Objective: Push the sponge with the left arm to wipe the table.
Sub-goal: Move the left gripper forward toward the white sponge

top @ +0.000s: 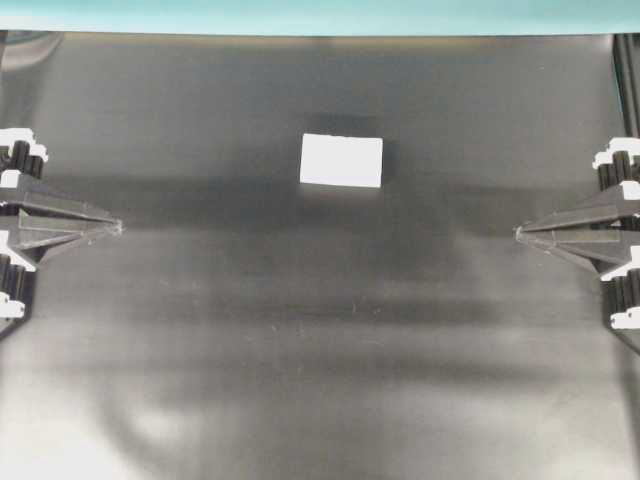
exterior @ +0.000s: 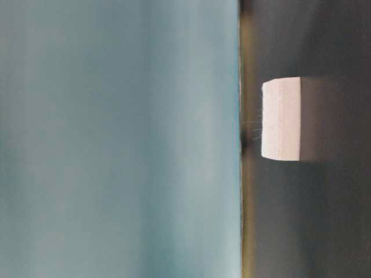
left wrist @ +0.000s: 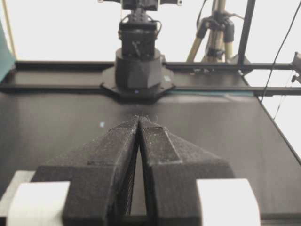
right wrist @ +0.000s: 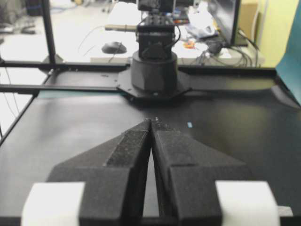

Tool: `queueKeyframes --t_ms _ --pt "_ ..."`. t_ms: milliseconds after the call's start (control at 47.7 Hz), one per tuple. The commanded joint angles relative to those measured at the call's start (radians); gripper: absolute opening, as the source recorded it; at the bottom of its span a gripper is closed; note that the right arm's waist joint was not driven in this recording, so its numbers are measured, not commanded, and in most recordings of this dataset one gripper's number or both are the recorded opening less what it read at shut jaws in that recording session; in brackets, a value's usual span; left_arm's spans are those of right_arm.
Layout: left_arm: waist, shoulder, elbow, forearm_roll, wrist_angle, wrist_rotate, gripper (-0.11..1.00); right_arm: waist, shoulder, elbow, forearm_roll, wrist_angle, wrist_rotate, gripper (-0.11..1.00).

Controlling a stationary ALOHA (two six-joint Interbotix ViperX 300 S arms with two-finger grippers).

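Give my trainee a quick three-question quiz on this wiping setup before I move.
1. True or false: the left gripper touches the sponge.
2. Which gripper has its jaws shut: A left only, B right only, C both?
3. In the overhead view, the sponge lies nearer which table edge: the teal strip or the bottom?

Key: 1 false, it sits apart. 2 C, the right gripper is shut too. 3 the teal strip.

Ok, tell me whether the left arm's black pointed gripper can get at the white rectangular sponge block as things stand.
Probably yes. The left gripper sits shut at the left edge, apart from the white rectangular sponge; only bare dark matte table lies between them, nothing blocking. The right gripper stays off at the far side.
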Motion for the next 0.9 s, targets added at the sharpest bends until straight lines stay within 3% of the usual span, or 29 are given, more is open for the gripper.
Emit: queueKeyframes --t_ms 0,63,105,399,671,797,881 --pt "0.009 0.067 -0.029 0.038 -0.008 -0.021 0.05 0.0 0.012 -0.002 0.002 -0.006 0.0 0.03" --pt "0.021 0.129 -0.054 0.04 -0.014 -0.038 0.02 0.0 0.011 0.012 0.002 -0.002 0.0 0.06" --pt "0.031 0.166 -0.069 0.04 -0.015 -0.049 0.0 0.0 0.011 0.015 0.0 0.005 0.0 0.01" --pt "0.12 0.44 -0.183 0.04 -0.08 -0.127 0.0 0.0 -0.003 0.032 0.0 0.029 0.011 -0.01" --pt "0.195 0.788 -0.403 0.038 -0.081 -0.183 0.0 0.0 -0.012 0.051 0.002 0.035 0.011 -0.01" --pt "0.227 0.943 -0.517 0.04 -0.044 -0.199 0.08 0.0 -0.014 0.055 0.0 0.035 0.011 -0.01" --pt "0.239 1.022 -0.584 0.04 -0.012 -0.209 0.24 0.0 -0.018 0.061 0.0 0.035 0.011 -0.01"
